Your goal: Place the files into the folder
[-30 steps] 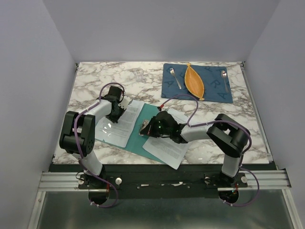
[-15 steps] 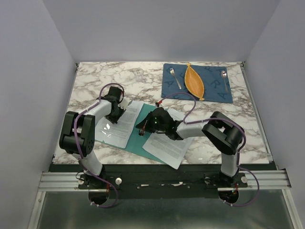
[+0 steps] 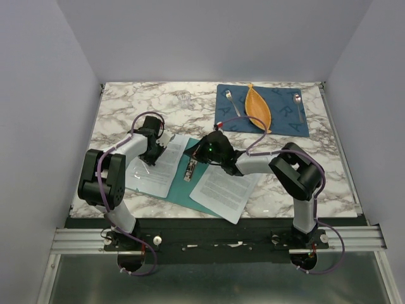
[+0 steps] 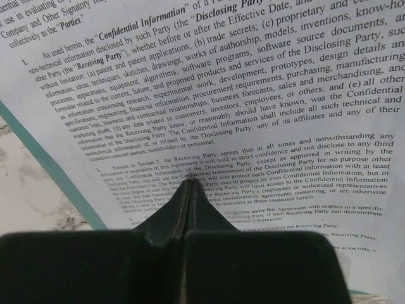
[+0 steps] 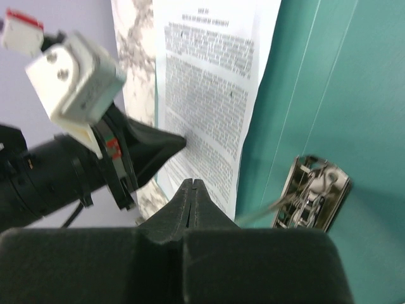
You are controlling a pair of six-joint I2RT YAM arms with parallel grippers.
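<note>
Top external view: folder (image 3: pixel 180 190) lay open on the marble table (image 3: pixel 126 107); one of the files (image 3: pixel 157 168) on its left half, a second sheet (image 3: pixel 223 190) over its right side, metal clip (image 3: pixel 190 170) between them. Left gripper (image 4: pixel 188 185) clenched, empty, tip pressed on the first page; right gripper (image 5: pixel 193 185) clenched, empty, beside that page's inner edge. Risk, as judged: closed tips could drag or crease the thin paper, or snag the clip, skewing the pages.

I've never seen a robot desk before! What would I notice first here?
The left gripper and right gripper, both shut, meet over an open teal folder, the left one tip-down on a printed sheet. At the back right, a bright orange leaf-shaped dish sits on a blue placemat.
</note>
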